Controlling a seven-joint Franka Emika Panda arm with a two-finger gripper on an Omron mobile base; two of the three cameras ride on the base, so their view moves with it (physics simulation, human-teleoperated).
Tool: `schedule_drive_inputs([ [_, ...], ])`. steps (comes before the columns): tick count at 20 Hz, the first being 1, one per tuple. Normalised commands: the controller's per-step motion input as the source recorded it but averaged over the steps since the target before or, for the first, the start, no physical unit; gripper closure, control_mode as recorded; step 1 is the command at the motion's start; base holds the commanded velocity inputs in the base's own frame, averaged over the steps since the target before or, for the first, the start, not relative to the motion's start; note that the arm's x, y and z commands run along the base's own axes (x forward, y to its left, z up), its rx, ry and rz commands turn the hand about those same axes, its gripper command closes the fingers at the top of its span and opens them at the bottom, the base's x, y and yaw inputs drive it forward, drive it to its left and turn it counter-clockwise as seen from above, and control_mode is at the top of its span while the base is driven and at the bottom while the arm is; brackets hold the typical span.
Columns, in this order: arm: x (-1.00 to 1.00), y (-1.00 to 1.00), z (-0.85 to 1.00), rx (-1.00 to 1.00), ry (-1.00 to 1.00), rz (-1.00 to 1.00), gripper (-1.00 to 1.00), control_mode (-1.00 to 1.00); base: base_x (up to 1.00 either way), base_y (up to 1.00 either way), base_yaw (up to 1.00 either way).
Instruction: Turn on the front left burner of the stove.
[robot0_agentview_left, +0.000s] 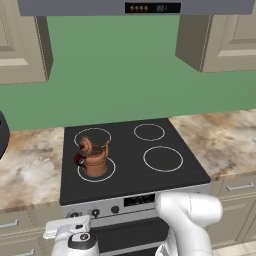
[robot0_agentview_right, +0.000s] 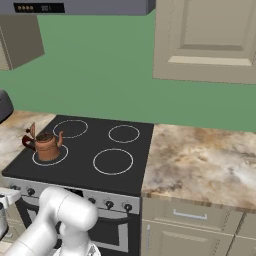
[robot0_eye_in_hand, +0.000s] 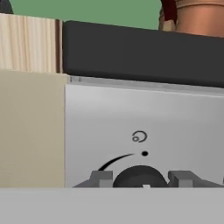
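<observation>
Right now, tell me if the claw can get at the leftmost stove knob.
Probably yes. The claw sits open right at the black knob on the silver control panel, one fingertip on each side, with the knob between them.

Black stove (robot0_agentview_left: 131, 165) — white rings, silver panel — copper kettle (robot0_agentview_left: 94, 159).

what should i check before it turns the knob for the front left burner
1. Tool lined up on a knob: ok, the two fingertips flank the black knob in the hand view.
2. Tool closed on the knob: cannot tell, contact is hidden.
3. Correct knob: cannot tell; it is the leftmost on the stove panel.
4. Front left burner off: ok, no red glow.
5. Burner clear: not ok, a copper kettle sits on it.
</observation>
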Motion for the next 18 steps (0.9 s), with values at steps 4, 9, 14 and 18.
schedule_drive_inputs([
  [4,0.00,0.06,-0.88,-0.35,0.01,0.00,1.00,-1.00,0.00,0.00,0.00],
  [9,0.00,0.00,-0.99,-0.44,0.01,0.00,1.00,-1.00,0.00,0.00,0.00],
  [14,-0.04,0.00,-0.94,-0.52,0.05,0.00,1.00,-1.00,0.00,0.00,0.00],
  [18,-0.31,0.00,-0.79,-0.48,0.07,0.00,1.00,-1.00,0.00,0.00,0.00],
])
